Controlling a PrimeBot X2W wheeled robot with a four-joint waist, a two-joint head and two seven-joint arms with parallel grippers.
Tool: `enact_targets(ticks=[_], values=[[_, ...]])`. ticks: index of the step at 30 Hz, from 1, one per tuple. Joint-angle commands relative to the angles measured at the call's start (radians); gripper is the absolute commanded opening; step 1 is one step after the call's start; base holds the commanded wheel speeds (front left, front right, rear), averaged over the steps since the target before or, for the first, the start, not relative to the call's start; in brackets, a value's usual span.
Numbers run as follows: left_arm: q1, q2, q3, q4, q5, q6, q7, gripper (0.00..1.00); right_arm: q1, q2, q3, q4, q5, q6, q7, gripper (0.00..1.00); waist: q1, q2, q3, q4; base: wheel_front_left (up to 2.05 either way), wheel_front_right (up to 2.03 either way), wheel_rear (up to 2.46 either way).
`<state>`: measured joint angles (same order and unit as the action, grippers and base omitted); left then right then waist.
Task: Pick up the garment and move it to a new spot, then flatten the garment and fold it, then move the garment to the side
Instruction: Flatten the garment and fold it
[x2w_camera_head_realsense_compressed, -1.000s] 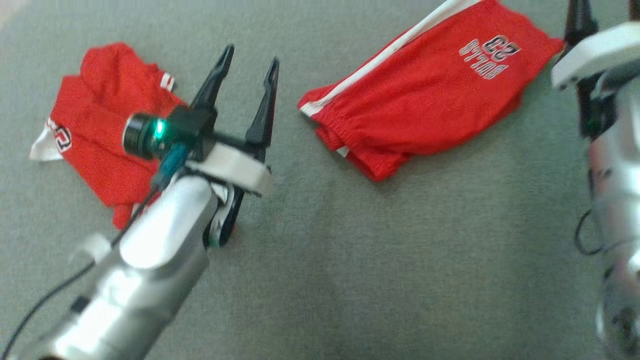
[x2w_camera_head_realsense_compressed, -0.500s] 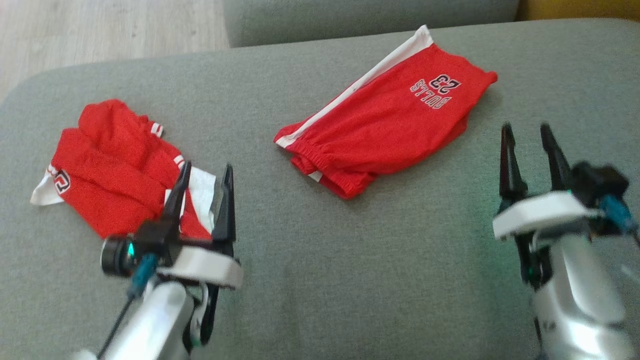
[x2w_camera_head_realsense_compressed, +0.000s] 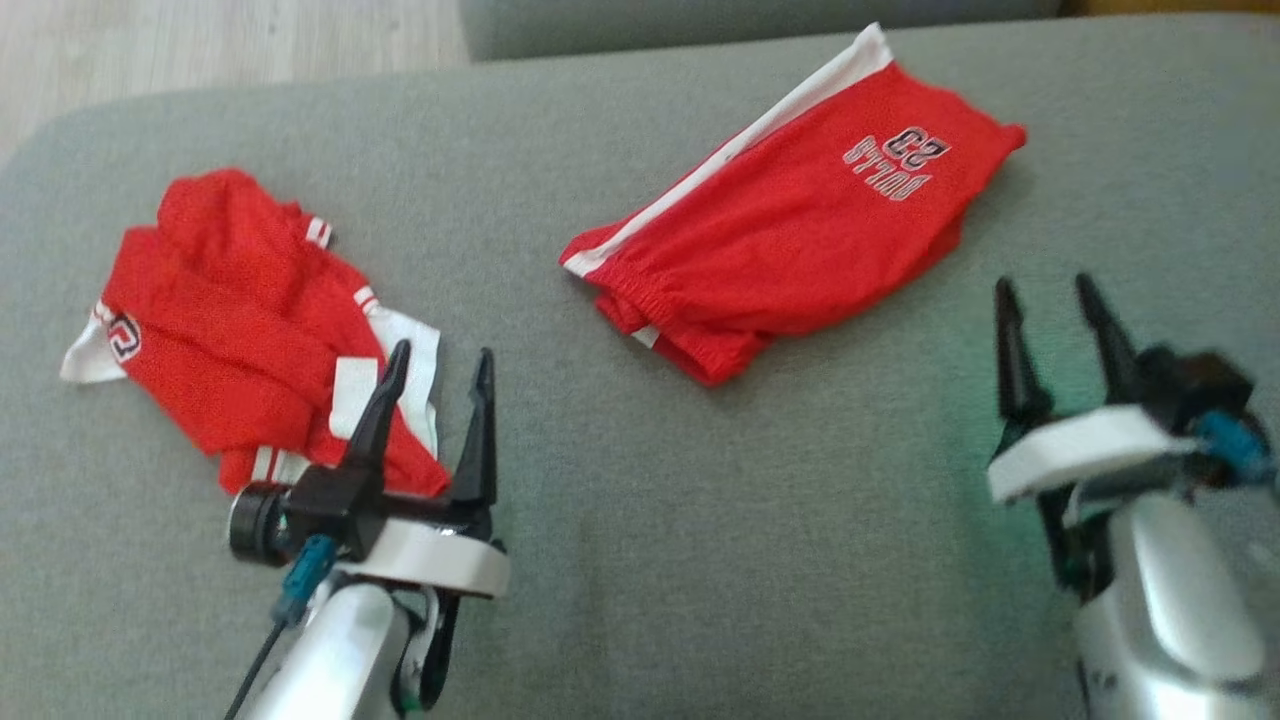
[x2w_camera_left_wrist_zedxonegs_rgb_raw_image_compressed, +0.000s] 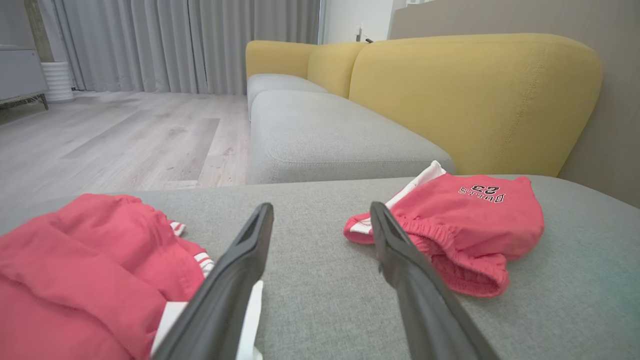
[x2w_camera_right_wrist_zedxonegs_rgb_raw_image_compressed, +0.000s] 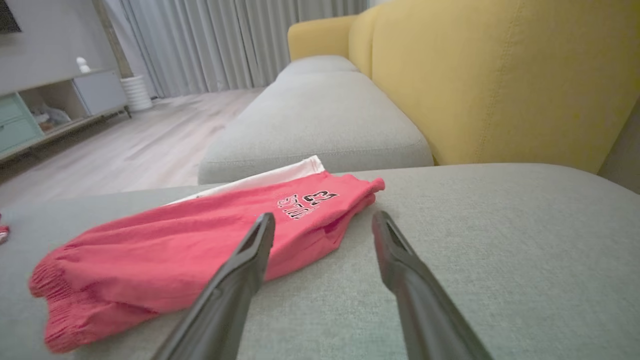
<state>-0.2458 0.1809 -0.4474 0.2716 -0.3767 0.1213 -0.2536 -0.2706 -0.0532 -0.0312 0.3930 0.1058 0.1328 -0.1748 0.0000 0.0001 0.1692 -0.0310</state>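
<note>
Grey sofa seat (x2w_camera_head_realsense_compressed: 700, 560) carries two red garments well apart: the folded Bulls shorts (x2w_camera_head_realsense_compressed: 800, 240) toward the far right, the crumpled red jersey (x2w_camera_head_realsense_compressed: 220, 330) at the left. Compared with a second ago, the whole view has pulled back. The left gripper (x2w_camera_head_realsense_compressed: 443, 350) no longer hangs over the jersey but sits low at its near corner. The right gripper (x2w_camera_head_realsense_compressed: 1044, 283) rests short of the shorts. Both stand wide and empty. I judge the shorts unfinished and next.

Left gripper (x2w_camera_head_realsense_compressed: 435, 365) and right gripper (x2w_camera_head_realsense_compressed: 1048, 295), both fingers spread, empty.
</note>
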Motion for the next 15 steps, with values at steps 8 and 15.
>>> enact_targets(ticks=[8,15], values=[[-0.135,-0.029,0.052,-0.004,0.047,-0.055,-0.008,1.0,-0.363,-0.022,-0.165,0.083,-0.138,-0.002,0.219,1.0,0.0,-0.0001,0.16,0.087,0.0,0.0,0.0],[-0.177,-0.061,0.055,0.028,0.076,-0.084,-0.008,1.0,-0.553,-0.089,-0.302,0.318,-0.306,-0.002,0.355,1.0,0.0,-0.0001,0.226,0.142,0.0,0.0,0.0]])
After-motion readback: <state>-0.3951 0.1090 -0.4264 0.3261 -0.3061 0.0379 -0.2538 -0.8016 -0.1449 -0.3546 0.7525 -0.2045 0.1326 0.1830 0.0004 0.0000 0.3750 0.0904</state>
